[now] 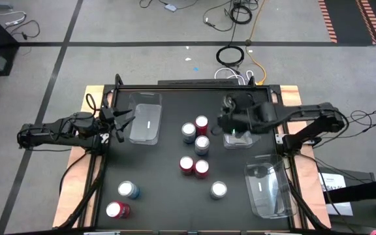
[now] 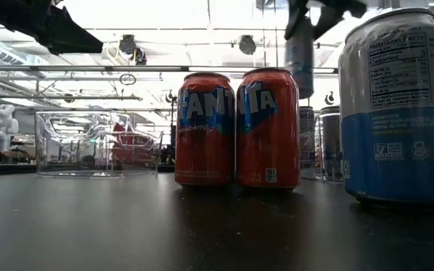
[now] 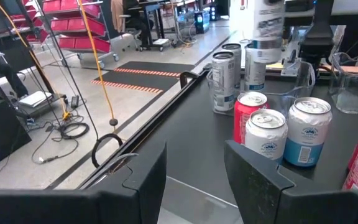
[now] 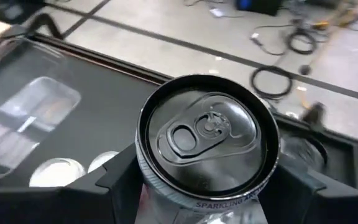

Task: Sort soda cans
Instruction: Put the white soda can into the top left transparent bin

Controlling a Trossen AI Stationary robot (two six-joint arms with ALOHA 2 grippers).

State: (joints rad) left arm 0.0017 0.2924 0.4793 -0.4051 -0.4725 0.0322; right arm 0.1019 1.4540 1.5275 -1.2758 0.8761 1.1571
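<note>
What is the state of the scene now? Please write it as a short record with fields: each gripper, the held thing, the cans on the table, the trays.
right gripper: shut on a dark grey can, lifted above the clear tray at the table's far right
left gripper: part open, empty, beside the far left tray
loose cans: cluster of five mid-table, among them two red Fanta cans; three more stand nearer the front
third tray: front right
cans already in the right tray: dark ones visible, count unclear
</note>
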